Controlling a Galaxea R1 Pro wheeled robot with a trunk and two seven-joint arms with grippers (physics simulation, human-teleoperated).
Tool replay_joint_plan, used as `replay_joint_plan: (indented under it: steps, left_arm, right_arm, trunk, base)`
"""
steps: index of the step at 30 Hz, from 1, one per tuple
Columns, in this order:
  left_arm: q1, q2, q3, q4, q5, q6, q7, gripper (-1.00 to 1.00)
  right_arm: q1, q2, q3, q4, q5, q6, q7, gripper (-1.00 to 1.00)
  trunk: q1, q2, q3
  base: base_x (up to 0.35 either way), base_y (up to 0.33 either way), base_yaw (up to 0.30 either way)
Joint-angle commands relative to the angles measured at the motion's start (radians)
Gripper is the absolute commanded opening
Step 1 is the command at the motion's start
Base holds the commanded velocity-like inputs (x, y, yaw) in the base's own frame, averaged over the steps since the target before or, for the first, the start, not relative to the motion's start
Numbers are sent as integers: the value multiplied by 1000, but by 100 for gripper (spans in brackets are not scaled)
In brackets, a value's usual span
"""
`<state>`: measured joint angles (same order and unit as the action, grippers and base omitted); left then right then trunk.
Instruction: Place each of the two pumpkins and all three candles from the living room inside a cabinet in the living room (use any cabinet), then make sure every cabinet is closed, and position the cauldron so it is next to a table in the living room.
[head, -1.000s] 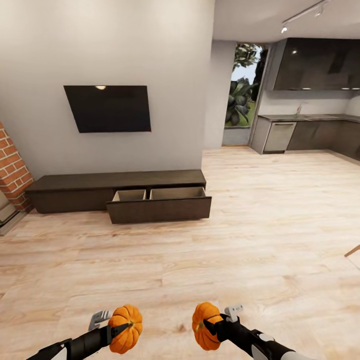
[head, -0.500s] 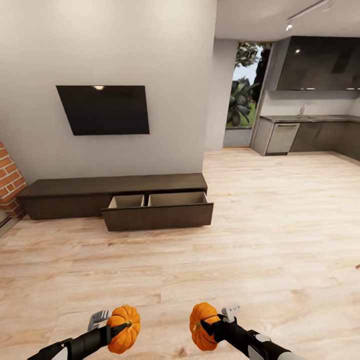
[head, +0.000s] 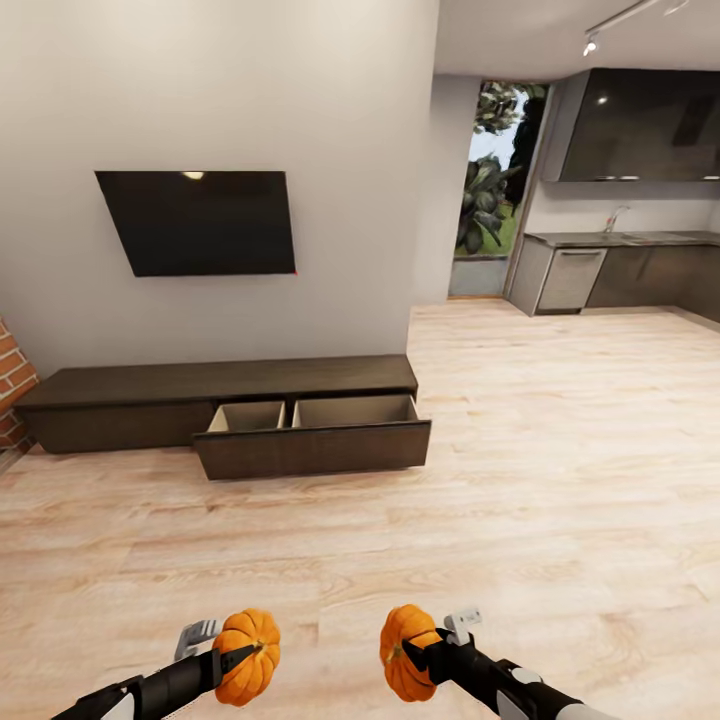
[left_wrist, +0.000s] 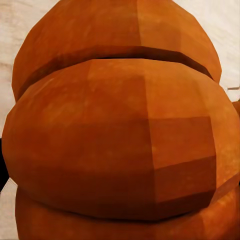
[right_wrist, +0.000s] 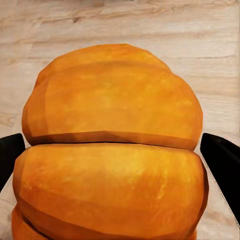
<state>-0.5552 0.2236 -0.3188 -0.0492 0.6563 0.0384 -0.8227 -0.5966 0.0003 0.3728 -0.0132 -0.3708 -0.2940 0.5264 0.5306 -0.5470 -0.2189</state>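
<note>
I hold one orange ribbed pumpkin in each hand, low at the front of the head view. My left gripper (head: 240, 658) is shut on the left pumpkin (head: 247, 657), whose ribs loom close in the left wrist view (left_wrist: 120, 130). My right gripper (head: 415, 652) is shut on the right pumpkin (head: 405, 650); the right wrist view has that pumpkin (right_wrist: 112, 150) between two dark fingers (right_wrist: 222, 160). Ahead, against the wall, stands the long dark-brown cabinet (head: 120, 400) with its right drawer (head: 310, 448) pulled open, tan inside. The candles and the cauldron are out of view.
A black TV (head: 195, 220) hangs on the grey wall above the cabinet. Red brick (head: 10, 385) shows at the far left edge. Light wood floor (head: 450, 540) stretches between me and the cabinet. A kitchen with dark units (head: 620, 270) and a doorway (head: 490, 190) lies at the back right.
The whole view has shifted: the cabinet and TV have slid left and grown slightly, and the brick has nearly left the frame. Both grippers still hold their pumpkins the same way.
</note>
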Motion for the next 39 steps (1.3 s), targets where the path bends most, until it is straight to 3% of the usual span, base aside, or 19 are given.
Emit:
replay_joint_plan:
  steps: [1,27,32,39]
  left_arm:
    - [0,0,6,-1,2,0,-1,-100]
    - [0,2,6,1,2,0,-1,-100]
    - [0,2,6,2,2,0,-1,-100]
    - [0,2,6,2,2,0,-1,-100]
  right_arm:
    - [0,1,-4,-1,0,0,0,-100]
    - [0,0,-5,-1,-1,-2,-5,-100]
    - [0,2,-1,-2,1,-1,-62,-100]
    - [0,3,14,-2,3,1,-77,-100]
  trunk:
    - [0,0,0]
    - [0,0,0]
    - [0,0,2]
    - [0,0,9]
  base:
    - [329,0,0]
    - [329,38,0]
    - [329,86,29]
    - [329,86,210]
